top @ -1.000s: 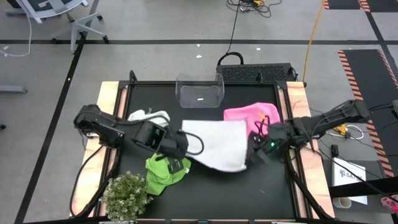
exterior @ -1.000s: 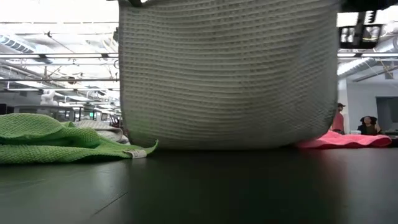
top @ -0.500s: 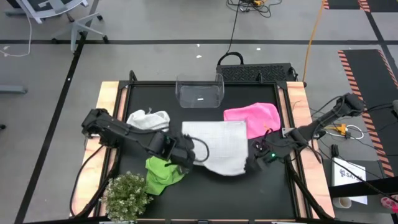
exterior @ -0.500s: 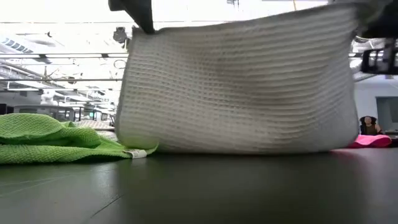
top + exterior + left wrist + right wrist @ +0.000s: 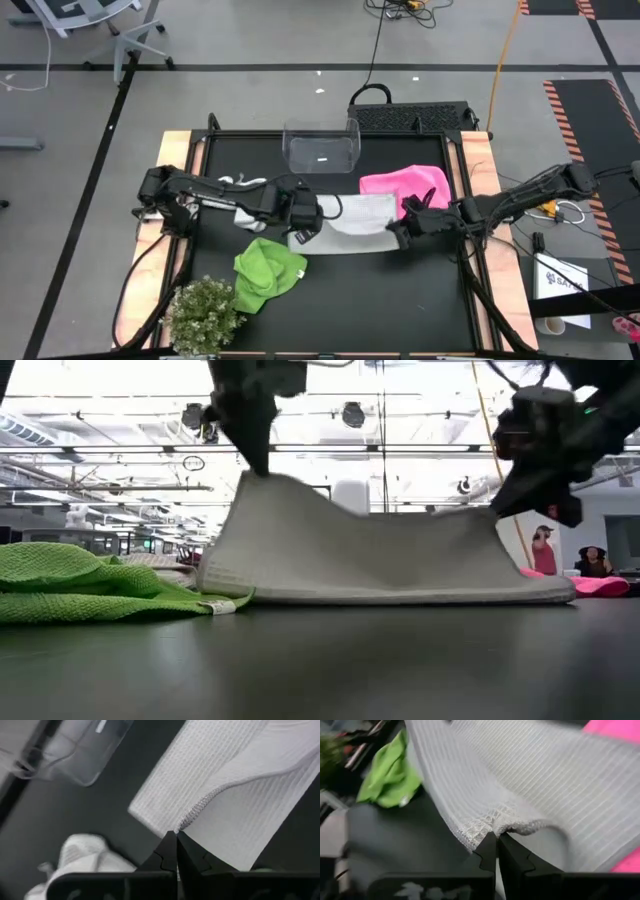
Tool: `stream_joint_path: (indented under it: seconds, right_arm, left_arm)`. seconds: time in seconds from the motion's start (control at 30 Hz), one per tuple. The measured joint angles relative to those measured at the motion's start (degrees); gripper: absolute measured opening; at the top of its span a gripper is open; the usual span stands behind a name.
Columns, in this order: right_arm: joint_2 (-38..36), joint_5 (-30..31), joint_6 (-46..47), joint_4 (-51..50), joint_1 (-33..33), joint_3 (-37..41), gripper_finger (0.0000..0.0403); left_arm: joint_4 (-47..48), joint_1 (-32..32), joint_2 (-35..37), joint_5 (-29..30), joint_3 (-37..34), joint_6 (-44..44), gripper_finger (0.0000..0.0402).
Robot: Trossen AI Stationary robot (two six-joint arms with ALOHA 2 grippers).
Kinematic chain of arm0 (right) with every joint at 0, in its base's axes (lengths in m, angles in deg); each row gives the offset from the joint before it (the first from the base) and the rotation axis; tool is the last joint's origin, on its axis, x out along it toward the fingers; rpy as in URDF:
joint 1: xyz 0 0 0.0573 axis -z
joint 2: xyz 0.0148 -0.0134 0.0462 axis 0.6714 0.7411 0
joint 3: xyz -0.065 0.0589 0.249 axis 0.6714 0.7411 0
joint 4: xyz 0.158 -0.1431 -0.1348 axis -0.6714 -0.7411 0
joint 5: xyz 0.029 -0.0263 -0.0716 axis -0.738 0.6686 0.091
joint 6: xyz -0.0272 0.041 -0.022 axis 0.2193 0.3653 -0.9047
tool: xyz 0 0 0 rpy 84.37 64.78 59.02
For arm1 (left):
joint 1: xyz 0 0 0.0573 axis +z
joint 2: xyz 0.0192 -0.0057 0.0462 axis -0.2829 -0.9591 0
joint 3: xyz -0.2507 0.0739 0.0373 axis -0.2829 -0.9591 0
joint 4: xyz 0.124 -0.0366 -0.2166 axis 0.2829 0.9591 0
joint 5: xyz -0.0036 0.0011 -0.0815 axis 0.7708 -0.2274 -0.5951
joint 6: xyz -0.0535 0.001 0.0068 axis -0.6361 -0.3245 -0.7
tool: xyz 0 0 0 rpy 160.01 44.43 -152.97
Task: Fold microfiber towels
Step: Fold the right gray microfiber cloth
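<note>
Since a second ago, the white waffle-weave microfiber towel (image 5: 348,222) has been carried away from the near edge and folded over on itself; it hung as a tall sheet in the low view and now lies as a low band on the black desk (image 5: 400,290), with only its two held corners raised. The left end effector (image 5: 300,218) is pressed together on the hemmed corner at the band's left end, as the left wrist view shows (image 5: 176,836). The right end effector (image 5: 400,228) is likewise pinched on the stitched corner at the right end (image 5: 496,840).

The folded white towel sits mid-desk, between the clear plastic bin (image 5: 320,146) on the far side and the crumpled lime green microfiber towel (image 5: 264,272) on the near side, with the bright pink microfiber towel (image 5: 402,188) just beside its right end. A second, bunched white towel (image 5: 240,185) lies to the left. The band's long axis runs left to right across the desk, the raised edge sagging between the two grips.

The cloth is judged light, soft and limp, with a grippy weave; it drapes wherever it is unsupported. The stitched corners are the firmest hold, and both should be released together so the edges stay aligned.
</note>
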Motion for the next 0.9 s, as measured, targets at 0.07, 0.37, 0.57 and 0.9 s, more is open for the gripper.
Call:
stream_joint_path:
  seconds: [0.07,0.37,0.57,0.9]
  right_arm:
    - [0.0,-0.03,-2.04,0.01,2.87,0.0,0.0]
    - [0.0,-0.36,-3.76,-2.4,12.04,0.0,0.0]
    - [-0.02,-0.42,-2.96,-5.31,14.58,0.0,0.0]
    - [-0.02,-0.44,-4.01,-5.15,17.06,0.0,0.0023]
  left_arm:
    - [-2.21,0.81,-0.2,-1.85,-2.08,0.04,0.0]
    - [-8.1,4.72,-0.09,-2.29,-7.49,1.6,0.0]
    - [-9.24,7.52,-0.07,-4.65,-10.05,3.68,0.0]
    - [-14.27,11.37,-0.07,-4.41,-12.8,7.27,0.0037]
